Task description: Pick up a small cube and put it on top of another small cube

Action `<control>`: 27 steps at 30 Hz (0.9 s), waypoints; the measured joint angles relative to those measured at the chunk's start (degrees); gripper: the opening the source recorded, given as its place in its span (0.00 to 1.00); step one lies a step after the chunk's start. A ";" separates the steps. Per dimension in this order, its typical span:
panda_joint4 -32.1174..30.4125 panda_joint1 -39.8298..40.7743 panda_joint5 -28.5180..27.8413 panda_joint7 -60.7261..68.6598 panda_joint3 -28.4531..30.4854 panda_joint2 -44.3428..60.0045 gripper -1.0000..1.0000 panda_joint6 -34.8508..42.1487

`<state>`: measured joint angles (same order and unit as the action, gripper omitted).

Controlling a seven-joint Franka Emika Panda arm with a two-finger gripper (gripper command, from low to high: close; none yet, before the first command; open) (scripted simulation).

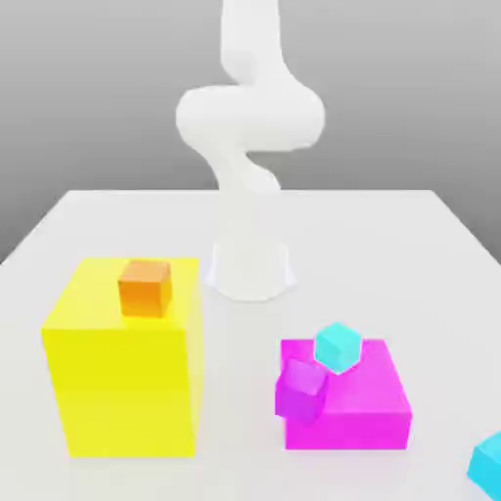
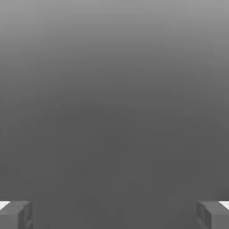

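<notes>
My end effector [image 2: 114, 215] is wide open and empty, the small cyan cube [image 1: 338, 347] sits on the magenta block [image 1: 362, 391], and I judge the whole pick-and-stack remains.

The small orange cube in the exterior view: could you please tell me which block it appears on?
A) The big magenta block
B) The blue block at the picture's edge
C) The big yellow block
C, since the small orange cube shows against the top face of the big yellow block, toward its back edge.
</notes>
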<state>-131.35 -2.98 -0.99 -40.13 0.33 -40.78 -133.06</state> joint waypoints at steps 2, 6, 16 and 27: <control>0.38 -2.33 -0.57 5.05 0.19 4.28 0.50 -1.03; 1.09 -6.65 -1.38 14.79 0.60 12.39 0.50 -3.05; 2.84 -15.21 -1.28 40.46 -0.09 32.47 0.50 -8.03; 4.78 -20.35 -2.48 67.71 -5.49 54.58 0.50 -13.47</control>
<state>-126.57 -23.33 -3.47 27.58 -5.16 13.80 -146.53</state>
